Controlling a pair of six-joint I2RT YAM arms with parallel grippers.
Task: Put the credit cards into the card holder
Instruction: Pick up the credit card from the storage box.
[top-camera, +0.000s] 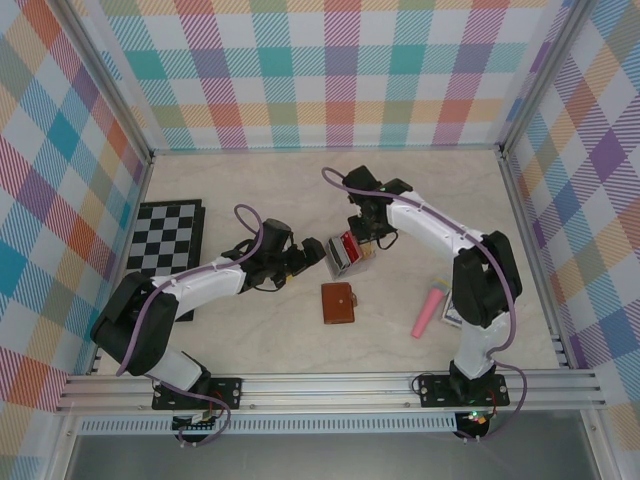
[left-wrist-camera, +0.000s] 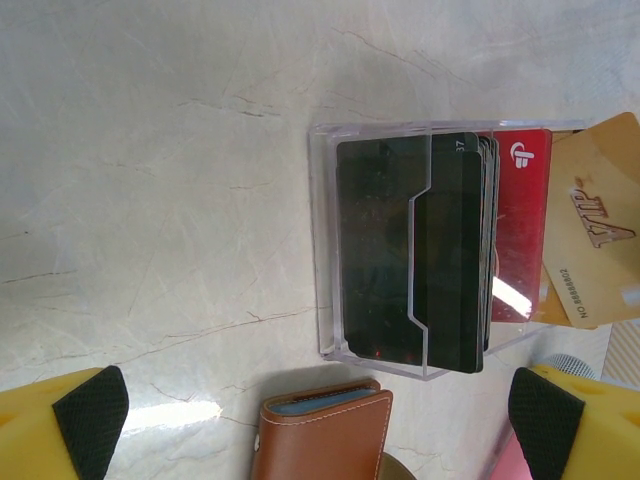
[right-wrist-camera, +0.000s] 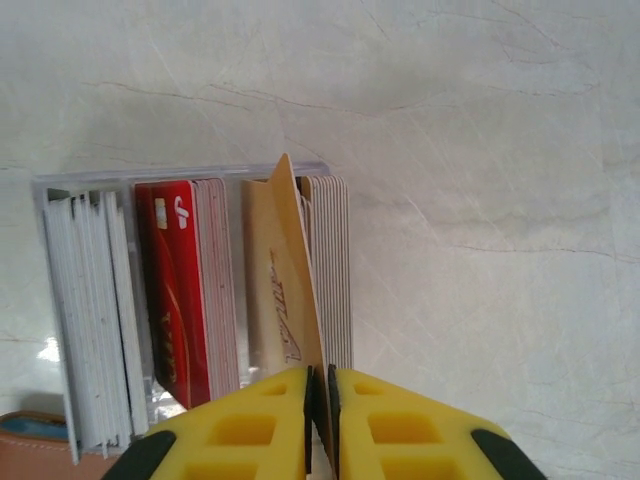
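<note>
Right gripper fingers pinch a thin tan-gold plastic card standing in the clear plastic rack at table centre, next to a red plastic card. Left gripper fingers spread wide, empty, just beside rack. Closed brown leather wallet lies near rack, toward table's near edge.

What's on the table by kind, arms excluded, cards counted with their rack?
Chessboard: 1
Clear card rack: 1
Brown leather card holder: 1
Pink tube-shaped item: 1
Half-hidden flat item, unidentified: 1
Total: 5
</note>
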